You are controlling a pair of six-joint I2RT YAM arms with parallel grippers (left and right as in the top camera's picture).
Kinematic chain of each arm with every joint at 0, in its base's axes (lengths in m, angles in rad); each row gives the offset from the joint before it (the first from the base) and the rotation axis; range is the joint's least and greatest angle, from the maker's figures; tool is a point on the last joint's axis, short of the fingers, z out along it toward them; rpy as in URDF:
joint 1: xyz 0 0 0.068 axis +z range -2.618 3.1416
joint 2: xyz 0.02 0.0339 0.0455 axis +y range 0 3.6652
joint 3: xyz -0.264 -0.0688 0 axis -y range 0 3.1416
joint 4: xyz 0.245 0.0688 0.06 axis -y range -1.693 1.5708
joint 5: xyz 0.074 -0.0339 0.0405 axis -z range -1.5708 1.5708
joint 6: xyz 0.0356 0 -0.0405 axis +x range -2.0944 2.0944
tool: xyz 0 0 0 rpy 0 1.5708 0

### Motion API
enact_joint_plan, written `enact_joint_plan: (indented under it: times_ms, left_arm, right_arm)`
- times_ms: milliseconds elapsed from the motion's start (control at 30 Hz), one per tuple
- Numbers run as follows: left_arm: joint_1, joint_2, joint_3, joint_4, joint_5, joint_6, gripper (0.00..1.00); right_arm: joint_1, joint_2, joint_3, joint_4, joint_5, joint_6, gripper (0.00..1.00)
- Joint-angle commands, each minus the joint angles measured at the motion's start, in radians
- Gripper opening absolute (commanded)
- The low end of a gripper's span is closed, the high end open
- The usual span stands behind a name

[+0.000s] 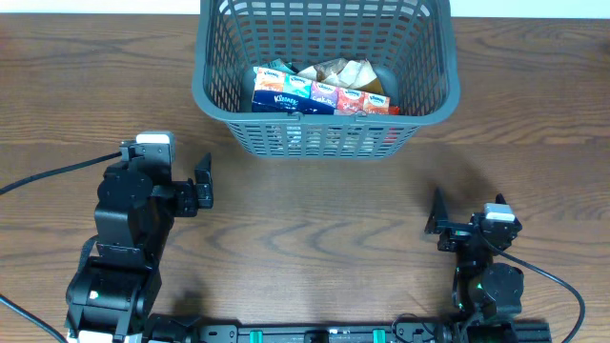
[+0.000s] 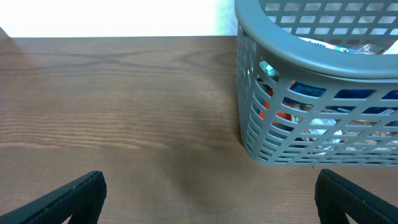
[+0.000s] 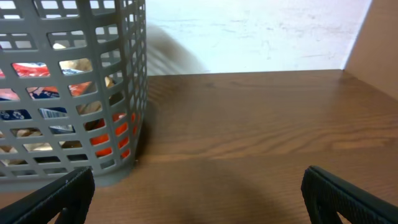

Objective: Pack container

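Nearest, the left gripper and the right gripper both show jaws spread wide and empty, well apart on either side of a broad stretch of brown wood-grain worktop. Beyond that stretch the container stands upright near the worktop's far edge, with tissue packs and orange snack packs lying inside against its near wall. Behind it, a pale wall closes off the far side.

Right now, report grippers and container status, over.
Left gripper open, empty. Right gripper open, empty. Container upright on table, Kleenex packs inside. Nothing in the way.
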Motion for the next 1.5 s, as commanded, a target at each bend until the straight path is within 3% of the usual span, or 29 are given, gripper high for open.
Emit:
enact_joint_plan:
  times_ms: [0,933,1100,1267,1467]
  left_arm:
    - [-0.002,0.000,0.000,0.000,-0.001,0.005,0.99]
    - [0.000,-0.008,0.000,-0.017,-0.018,0.032,0.99]
    - [0.003,-0.111,-0.011,-0.166,0.009,0.026,0.98]
    - [0.003,-0.288,-0.112,-0.139,0.014,0.027,0.99]
    - [0.003,-0.516,-0.378,0.116,0.013,0.028,0.99]
  right_arm:
    - [0.008,-0.008,-0.010,-0.003,-0.023,-0.006,0.99]
    - [0.008,-0.007,-0.010,-0.003,-0.023,-0.007,0.99]
    - [0.008,-0.007,-0.010,-0.003,-0.024,-0.007,0.99]
    - [0.008,-0.007,-0.010,-0.003,-0.024,-0.007,0.99]
    - [0.008,-0.007,-0.010,-0.003,-0.024,-0.007,1.00]
